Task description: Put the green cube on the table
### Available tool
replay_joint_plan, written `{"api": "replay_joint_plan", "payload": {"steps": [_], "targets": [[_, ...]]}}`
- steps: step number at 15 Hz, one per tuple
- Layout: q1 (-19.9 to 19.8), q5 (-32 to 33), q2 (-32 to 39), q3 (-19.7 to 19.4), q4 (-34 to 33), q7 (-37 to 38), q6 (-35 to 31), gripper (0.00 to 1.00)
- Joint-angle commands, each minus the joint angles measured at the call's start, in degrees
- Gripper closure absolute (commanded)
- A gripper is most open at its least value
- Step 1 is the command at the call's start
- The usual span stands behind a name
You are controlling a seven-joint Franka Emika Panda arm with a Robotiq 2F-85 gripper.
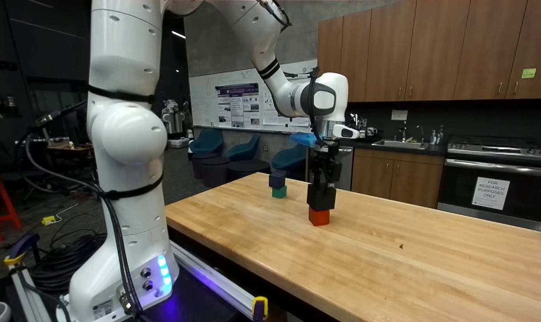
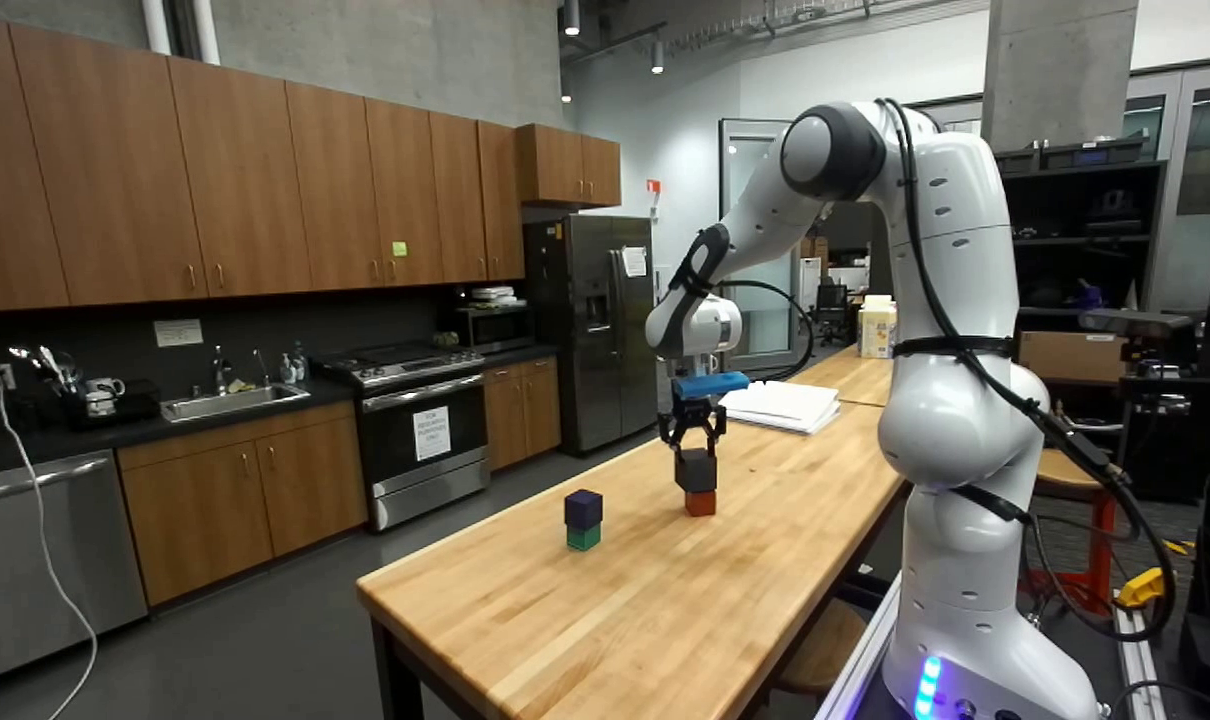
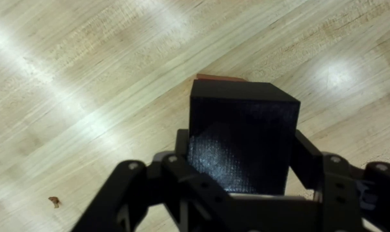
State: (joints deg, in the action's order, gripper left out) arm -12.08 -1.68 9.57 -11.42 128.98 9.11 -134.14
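The green cube [image 1: 279,192] rests on the wooden table [image 2: 525,640], with a dark blue cube [image 1: 277,180] stacked on top of it; the same pair shows in both exterior views. Away from that stack, my gripper [image 3: 241,143] points straight down, its two fingers pressed against opposite sides of a black cube [image 3: 243,138]. Directly below the black cube is a red cube [image 2: 700,503] standing on the table; whether black and red touch, I cannot tell. From the wrist, only a thin strip of the red cube [image 3: 219,77] shows, and the green cube is out of view there.
Beside the gripper's stack, the blue-and-green stack [image 2: 584,520] stands near the table's far edge. A pile of white papers [image 2: 783,405] lies further along the tabletop. A small brown scrap [image 3: 54,202] is on the wood near the gripper.
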Motion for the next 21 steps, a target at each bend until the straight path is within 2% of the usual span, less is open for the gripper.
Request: {"api": "replay_joint_plan", "payload": {"steps": [1, 10, 11, 12, 15, 21], "targets": [[-0.32, -0.73, 0.18, -0.51, -1.22, -1.47, 1.35, 0.51], [-0.18, -0.32, 0.5, -0.8, -0.96, -2.17, 1.26, 0.51], [-0.11, -0.35, 0.59, -0.71, -0.9, -2.43, 1.21, 0.34], [-0.03, -0.19, 0.65, -0.67, -0.86, -2.55, 1.14, 0.07], [0.21, 0.29, 0.35, -0.61, -0.62, -2.75, 0.85, 0.0], [0.64, 0.78, -2.5, -0.5, 0.84, -2.95, -0.4, 0.0]]}}
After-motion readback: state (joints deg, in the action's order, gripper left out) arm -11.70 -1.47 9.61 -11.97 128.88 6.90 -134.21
